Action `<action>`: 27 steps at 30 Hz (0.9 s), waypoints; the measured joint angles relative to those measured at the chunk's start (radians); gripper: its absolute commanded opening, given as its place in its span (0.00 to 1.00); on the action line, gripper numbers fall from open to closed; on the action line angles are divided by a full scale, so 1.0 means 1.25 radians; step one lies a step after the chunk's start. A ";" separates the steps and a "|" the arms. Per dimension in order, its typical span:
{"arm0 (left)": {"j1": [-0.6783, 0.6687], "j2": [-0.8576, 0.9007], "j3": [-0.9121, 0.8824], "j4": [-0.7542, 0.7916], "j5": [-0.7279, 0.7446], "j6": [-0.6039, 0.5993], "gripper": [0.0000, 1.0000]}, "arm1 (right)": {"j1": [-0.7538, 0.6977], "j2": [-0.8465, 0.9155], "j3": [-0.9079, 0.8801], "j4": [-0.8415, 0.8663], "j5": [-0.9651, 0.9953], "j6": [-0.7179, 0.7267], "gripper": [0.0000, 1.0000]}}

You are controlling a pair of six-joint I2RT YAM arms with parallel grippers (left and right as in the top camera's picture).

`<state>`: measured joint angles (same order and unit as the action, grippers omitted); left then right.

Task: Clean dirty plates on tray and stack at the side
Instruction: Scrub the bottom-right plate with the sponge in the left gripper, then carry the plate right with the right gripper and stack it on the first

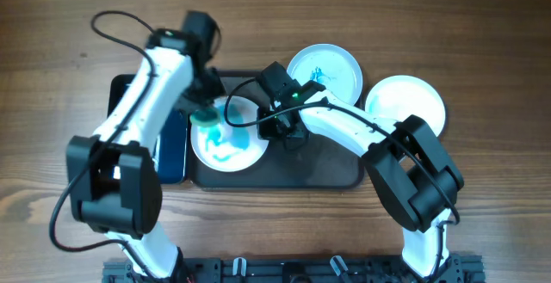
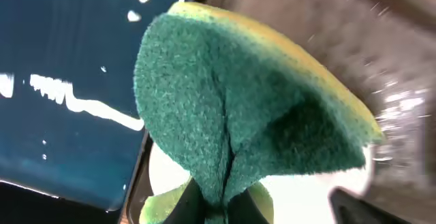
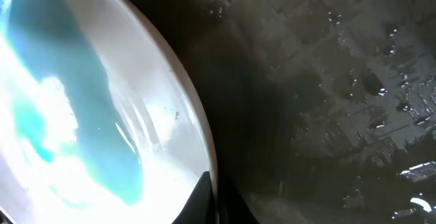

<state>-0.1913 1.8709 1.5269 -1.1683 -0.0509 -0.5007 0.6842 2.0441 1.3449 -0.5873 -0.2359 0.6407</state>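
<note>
A white plate (image 1: 231, 145) smeared with teal lies on the left part of the dark grey tray (image 1: 327, 167). My left gripper (image 1: 205, 113) is shut on a green and yellow sponge (image 2: 231, 108) over the plate's upper left edge. My right gripper (image 1: 277, 126) is shut on the plate's right rim (image 3: 197, 135). A pale blue plate (image 1: 325, 70) with teal streaks lies at the tray's back edge. A white plate (image 1: 406, 102) lies on the table to the right of the tray.
A smaller black tray with a blue inside (image 1: 172, 141) lies left of the grey tray; it also shows in the left wrist view (image 2: 61, 81). The grey tray's floor (image 3: 327, 81) is wet. Wooden table all round.
</note>
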 measured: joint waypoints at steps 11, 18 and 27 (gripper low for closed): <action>0.194 -0.049 0.036 -0.028 0.049 0.044 0.04 | 0.030 -0.170 -0.001 -0.122 0.199 -0.100 0.04; 0.195 -0.049 0.036 -0.011 0.055 0.044 0.04 | 0.174 -0.261 -0.001 -0.193 0.658 -0.128 0.04; 0.195 -0.049 0.036 -0.010 0.055 0.044 0.04 | 0.367 -0.262 -0.002 -0.044 1.155 -0.307 0.05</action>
<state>0.0528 1.8095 1.5723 -1.1812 0.0177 -0.4458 1.1431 1.7161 1.3422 -0.6418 1.2083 0.2565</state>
